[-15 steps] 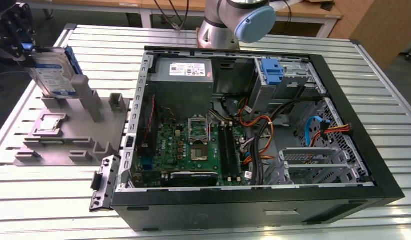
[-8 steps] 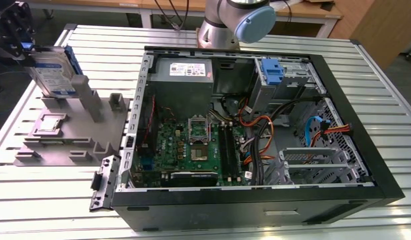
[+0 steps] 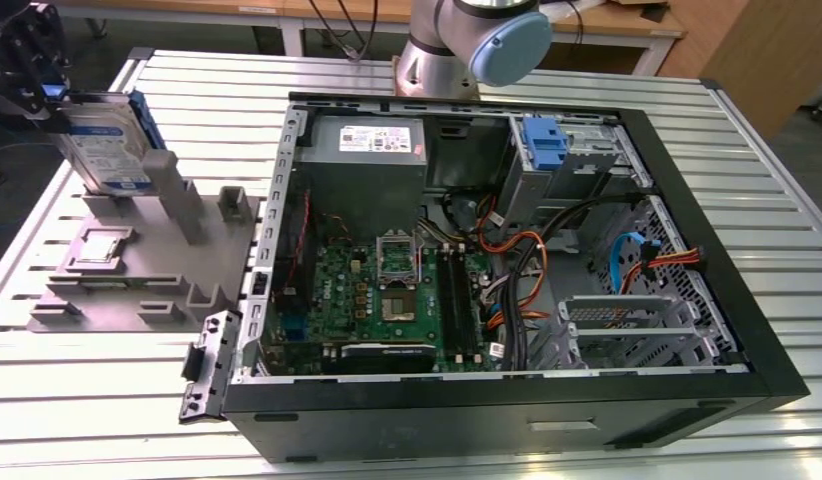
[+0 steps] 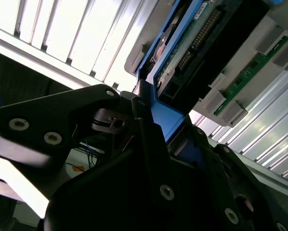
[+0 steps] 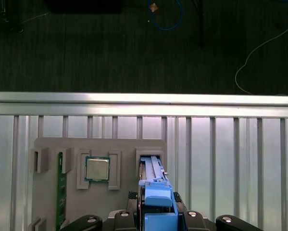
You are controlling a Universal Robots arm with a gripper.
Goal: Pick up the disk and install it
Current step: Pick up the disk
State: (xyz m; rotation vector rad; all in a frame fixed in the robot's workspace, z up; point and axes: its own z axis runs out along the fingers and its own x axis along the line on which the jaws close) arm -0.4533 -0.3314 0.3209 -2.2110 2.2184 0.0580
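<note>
**A:** At the bench, what has the arm got hold of, over at the exterior view's left?

**B:** The gripper (image 3: 40,95) is clamped narrow on the disk (image 3: 107,145), pinching one end of its blue carrier frame (image 4: 169,120). In the second wrist view the black fingers (image 4: 151,149) press that frame from both sides, and the drive's circuit-board face is turned to the camera.

**A:** Why grip the plastic and not the metal?

**B:** My guess is that the frame offers a flat edge to squeeze and keeps the pads off the board and the label.

**A:** And where is the drive itself?

**B:** It stands on edge, a little tilted, at the tall slot of the grey fixture (image 3: 131,290), well apart from the open computer case (image 3: 451,425). I can't tell whether its lower edge rests in the slot or hangs just clear of it. The slot stands the drive upright, I'd say, so that its upper edge is free to be gripped.

**A:** Anything else on the fixture?

**B:** A small square chip (image 5: 97,168) lies in its own recess, near the drive's slot. Inside the case, a bare blue bracket (image 3: 545,140) sits in a bay at the far side. No part of the install shows as done.
</note>
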